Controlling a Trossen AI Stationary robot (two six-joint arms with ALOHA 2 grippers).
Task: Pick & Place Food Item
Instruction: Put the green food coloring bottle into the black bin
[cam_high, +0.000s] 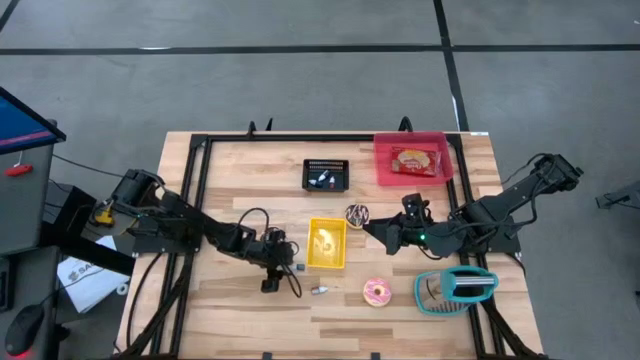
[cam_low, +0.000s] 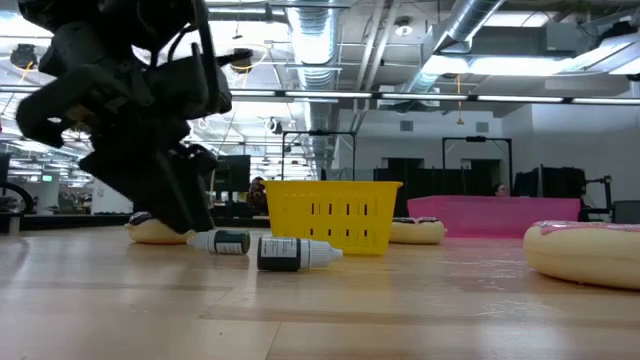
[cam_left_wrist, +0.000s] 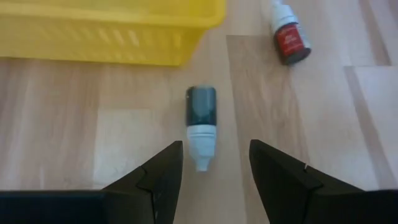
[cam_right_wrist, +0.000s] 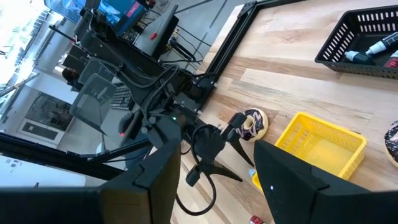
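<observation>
The left wrist view shows the left gripper (cam_left_wrist: 213, 168), jaws spread, above a small bottle (cam_left_wrist: 201, 126).

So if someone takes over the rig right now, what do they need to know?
Left tool: open, low over the small dark-green dropper bottle lying beside the yellow plastic basket; nothing gripped.
Right tool: open, empty, raised beside the basket.
Pink-frosted doughnut lies on the wooden table, chocolate-frosted doughnut by the basket.
Done: nothing; the basket looks empty.
Left: the whole pick and place.
</observation>
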